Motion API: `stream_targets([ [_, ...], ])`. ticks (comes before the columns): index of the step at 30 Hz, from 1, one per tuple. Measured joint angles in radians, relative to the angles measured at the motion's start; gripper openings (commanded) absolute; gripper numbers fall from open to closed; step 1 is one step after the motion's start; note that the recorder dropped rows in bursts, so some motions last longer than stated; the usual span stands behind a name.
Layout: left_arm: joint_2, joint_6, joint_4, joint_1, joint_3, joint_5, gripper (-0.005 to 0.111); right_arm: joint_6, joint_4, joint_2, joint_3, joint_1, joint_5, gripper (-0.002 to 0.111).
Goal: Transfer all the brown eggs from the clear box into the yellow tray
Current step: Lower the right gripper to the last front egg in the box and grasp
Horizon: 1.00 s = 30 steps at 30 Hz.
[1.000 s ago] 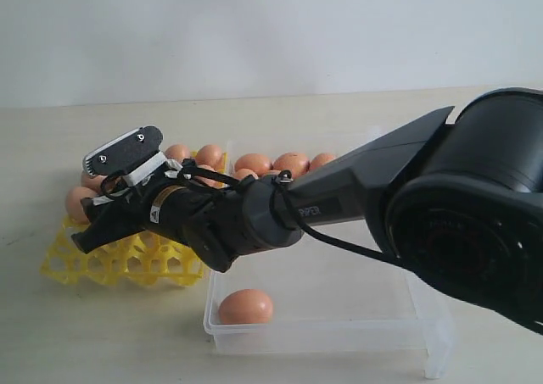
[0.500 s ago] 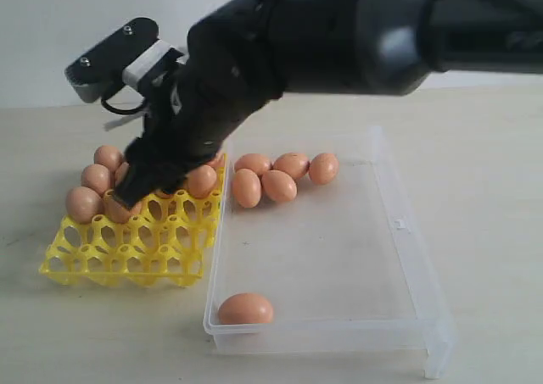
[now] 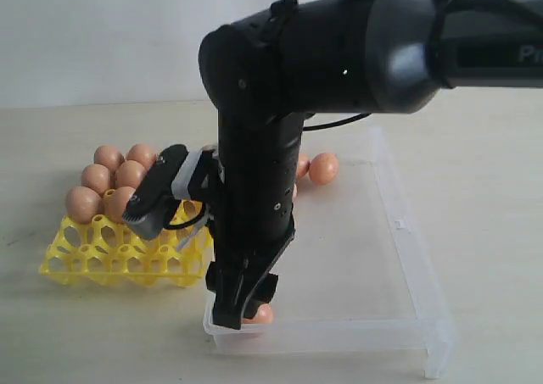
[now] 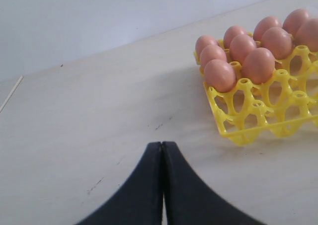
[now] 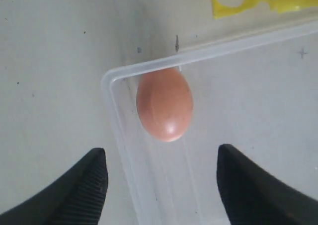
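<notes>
Jaws spread wide, the right gripper [image 5: 161, 185] hovers over a brown egg [image 5: 164, 105] in a corner of the clear box [image 5: 233, 45]; smooth and brittle, it likely needs a gentle pinch across its middle.

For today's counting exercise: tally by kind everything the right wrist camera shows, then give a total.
brown egg: 1
clear box: 1
yellow tray: 1
right claw: 1
table: 1
Total: 5
</notes>
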Motion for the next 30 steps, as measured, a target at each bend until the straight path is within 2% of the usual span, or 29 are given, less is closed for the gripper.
stream_targets([
  [7, 0.000, 0.000, 0.000, 0.000, 0.000, 0.000, 0.000, -0.013, -0.037, 0.084, 0.002, -0.002, -0.125, 0.062],
  [22, 0.000, 0.000, 0.000, 0.000, 0.000, 0.000, 0.000, -0.029, -0.047, 0.177, 0.002, -0.002, -0.167, 0.059],
  [25, 0.000, 0.000, 0.000, 0.000, 0.000, 0.000, 0.000, -0.037, -0.047, 0.191, 0.002, -0.002, -0.177, 0.040],
  [28, 0.000, 0.000, 0.000, 0.000, 0.000, 0.000, 0.000, -0.038, -0.047, 0.198, 0.002, -0.002, -0.175, 0.005],
  [29, 0.000, 0.000, 0.000, 0.000, 0.000, 0.000, 0.000, -0.038, -0.047, 0.198, 0.002, -0.002, -0.175, 0.000],
  [30, 0.000, 0.000, 0.000, 0.000, 0.000, 0.000, 0.000, -0.041, -0.047, 0.198, 0.002, -0.002, -0.175, 0.000],
])
